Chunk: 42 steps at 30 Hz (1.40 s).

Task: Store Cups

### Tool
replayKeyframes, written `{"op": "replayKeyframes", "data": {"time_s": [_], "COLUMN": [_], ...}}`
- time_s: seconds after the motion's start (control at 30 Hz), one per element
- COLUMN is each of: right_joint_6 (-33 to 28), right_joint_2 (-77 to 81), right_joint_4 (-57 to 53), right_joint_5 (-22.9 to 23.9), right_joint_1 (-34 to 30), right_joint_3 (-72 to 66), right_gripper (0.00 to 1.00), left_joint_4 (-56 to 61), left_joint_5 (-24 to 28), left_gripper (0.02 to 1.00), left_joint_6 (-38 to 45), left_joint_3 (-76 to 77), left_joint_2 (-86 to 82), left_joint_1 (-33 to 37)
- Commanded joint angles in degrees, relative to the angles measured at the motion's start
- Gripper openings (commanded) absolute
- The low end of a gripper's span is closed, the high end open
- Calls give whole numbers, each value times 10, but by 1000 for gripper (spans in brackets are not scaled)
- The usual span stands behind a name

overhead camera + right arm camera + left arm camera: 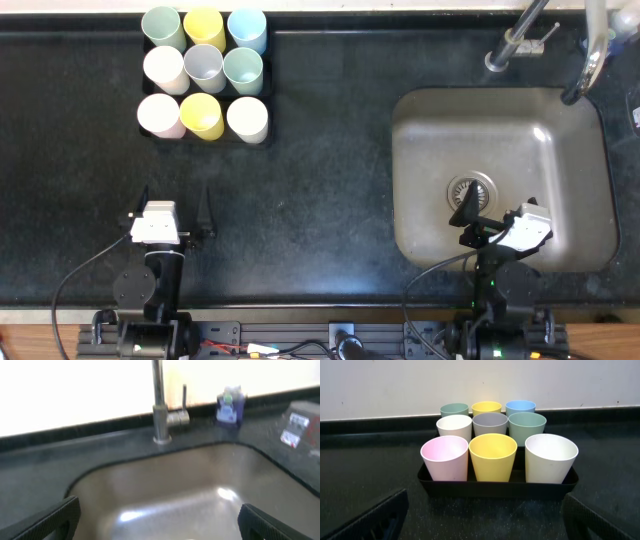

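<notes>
Several pastel cups stand upright in a three-by-three block in a black tray (225,141) at the back left of the dark counter. The front row holds a pink cup (445,457), a yellow cup (493,456) and a white cup (551,457). Behind them are a white, a grey and a green cup, then a green, a yellow and a blue one. My left gripper (175,208) is open and empty, well above the counter in front of the tray (495,489) and apart from it. My right gripper (466,222) is open and empty above the sink basin (165,495).
A steel sink (560,110) takes up the right side, with a drain (472,189) near the right gripper. A faucet (520,35) stands behind it, and a blue bottle (230,405) sits by the wall. Bare dark counter (320,170) lies between tray and sink.
</notes>
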Motion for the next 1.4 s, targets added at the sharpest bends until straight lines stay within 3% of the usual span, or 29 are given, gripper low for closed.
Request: {"op": "replayKeyframes", "data": {"time_s": [0.03,0.23,0.77,0.8,0.83,0.87,1.0,1.2,1.3,1.4], "right_joint_6": [2,2,2,2,2,2,19,12,-17,-33], "right_joint_2": [-13,-13,-13,-13,-13,-13,-13,-13,-13,-13], "right_joint_4": [22,130,128,128,128,128,122,120,117,117], "right_joint_5": [1,0,-6,-4,-3,-4,-55,-78,-119,-121], "right_joint_1": [7,42,68,68,68,68,68,68,68,68], "right_joint_3": [-9,-54,-51,-51,-51,-51,-51,-51,-51,-51], "right_gripper": [998,996,985,691,505,993,998,998,998,998], "left_joint_4": [-1,-1,-1,-1,-1,-1,-1,-1,-1,-1], "left_joint_5": [5,5,5,5,5,5,5,5,5,5], "left_gripper": [998,998,998,998,998,998,998,998,998,998], "left_joint_6": [11,11,11,11,11,11,11,11,11,11], "left_joint_3": [-1,-1,-1,-1,-1,-1,-1,-1,-1,-1], "left_joint_2": [-4,-4,-4,-4,-4,-4,-4,-4,-4,-4], "left_joint_1": [-1,-1,-1,-1,-1,-1,-1,-1,-1,-1]}}
